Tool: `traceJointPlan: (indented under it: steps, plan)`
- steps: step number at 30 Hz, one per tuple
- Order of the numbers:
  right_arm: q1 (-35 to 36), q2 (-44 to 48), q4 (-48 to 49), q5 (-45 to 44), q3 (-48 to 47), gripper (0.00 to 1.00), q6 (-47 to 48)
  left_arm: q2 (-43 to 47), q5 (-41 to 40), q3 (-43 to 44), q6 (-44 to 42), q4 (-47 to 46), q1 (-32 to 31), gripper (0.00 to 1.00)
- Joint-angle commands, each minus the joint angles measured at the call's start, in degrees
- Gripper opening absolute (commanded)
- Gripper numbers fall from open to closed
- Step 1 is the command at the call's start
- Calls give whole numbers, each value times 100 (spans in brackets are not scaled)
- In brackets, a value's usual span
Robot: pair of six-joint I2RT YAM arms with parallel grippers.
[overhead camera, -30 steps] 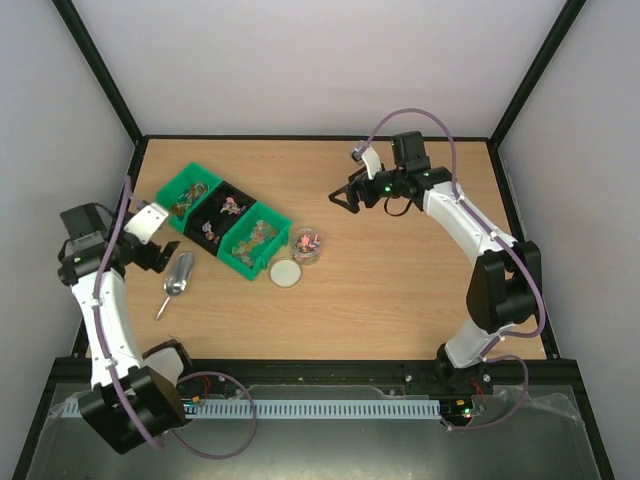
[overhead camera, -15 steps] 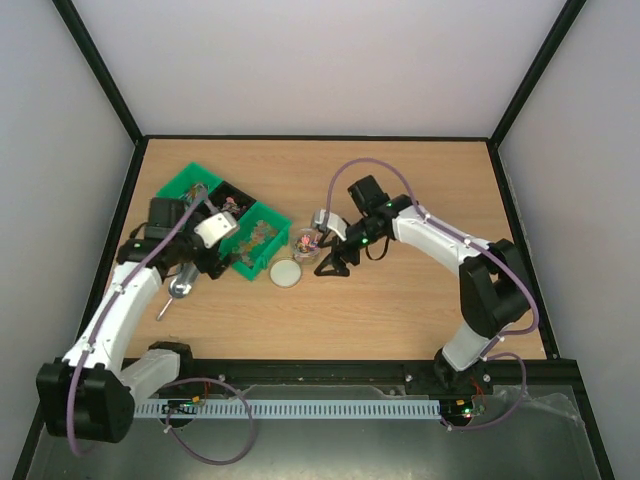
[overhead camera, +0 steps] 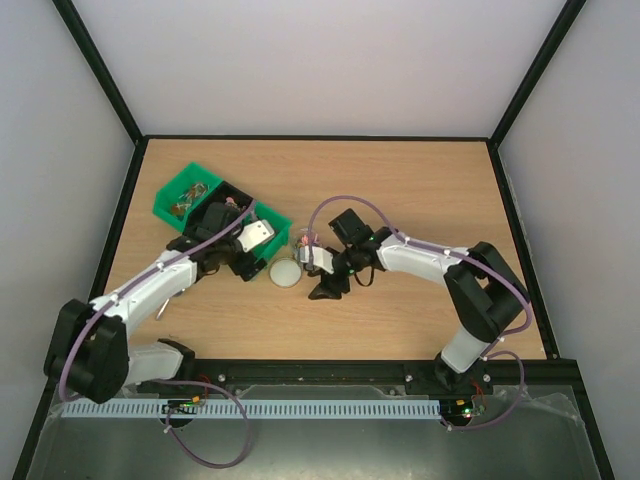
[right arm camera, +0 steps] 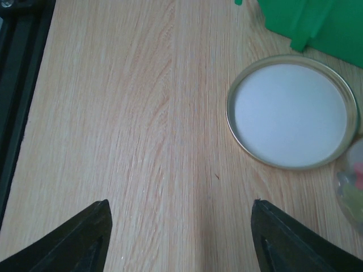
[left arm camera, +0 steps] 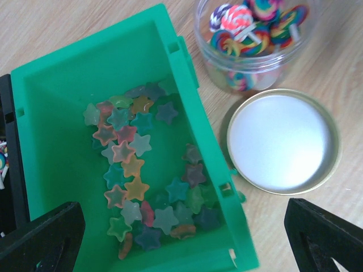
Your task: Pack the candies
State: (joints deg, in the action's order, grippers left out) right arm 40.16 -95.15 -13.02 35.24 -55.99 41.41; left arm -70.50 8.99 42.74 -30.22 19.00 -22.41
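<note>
I am seeing the left gripper hovering over the green rectangular plastic bin, jaws standing wide apart and gripping nothing. Small star-shaped candies of mixed colours are lying loose on that bin's floor, directly under the gripper. More candies, swirled lollipops on white sticks, are sitting inside the clear round plastic jar, which is standing upright and uncovered just beside the bin's wall.

From the overhead view, the jar is at 3 o'clock of the green bin. The round whitish lid with a metal rim is lying flat on the light wooden table at 7 o'clock of the jar, near it. A black bin and a second green bin are continuing the row toward 10 o'clock.

The right gripper is hanging low over bare wood at 4 o'clock of the lid, jaws parted and holding nothing. The lid is showing at 1 o'clock in its wrist view.
</note>
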Motion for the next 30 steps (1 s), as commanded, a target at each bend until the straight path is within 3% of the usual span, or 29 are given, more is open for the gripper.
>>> traceJointPlan:
  steps: [1, 8, 16, 25, 30]
  plan:
    - [264, 45, 745, -405, 136, 65, 186, -414, -687, 148, -39, -500, -134, 100]
    - [351, -233, 1104, -407, 86, 56, 268, -1007, -1540, 373, -3, -607, -130, 99]
    - [404, -719, 1080, -354, -264, 46, 469, -1232, -1736, 677, 293, -626, 139, 100]
    - [649, -1080, 947, -643, -595, 43, 695, -514, 24, 867, 464, -200, 602, 100]
    - [792, -1452, 738, -1017, -887, 43, 719, 156, 447, 749, 654, -7, 728, 100]
